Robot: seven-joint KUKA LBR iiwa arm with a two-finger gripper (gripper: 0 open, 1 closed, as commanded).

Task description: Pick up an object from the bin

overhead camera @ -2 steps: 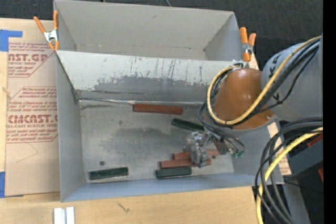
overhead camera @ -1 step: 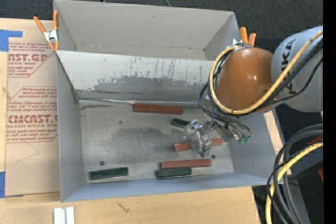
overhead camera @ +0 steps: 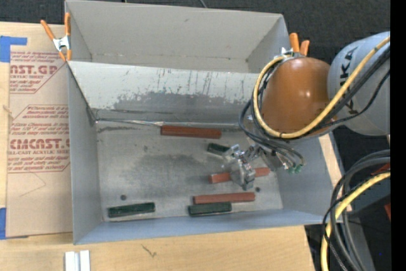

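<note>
My gripper (overhead camera: 245, 169) hangs low over the right part of the bin floor, under the orange dome on the wrist. A short red-brown block (overhead camera: 219, 178) lies just to its left, and a small orange-red piece (overhead camera: 262, 171) shows at its right side. A small dark green block (overhead camera: 217, 148) lies a little up and left of it. Just below the gripper a longer brown bar (overhead camera: 223, 198) rests flat on the floor. Whether any of these is touched I cannot tell.
A long brown bar (overhead camera: 190, 131) lies near the back wall. One dark green bar (overhead camera: 209, 209) sits along the front under the brown one, another dark green bar (overhead camera: 130, 209) at the front left. The arm and its cables cover the bin's right side.
</note>
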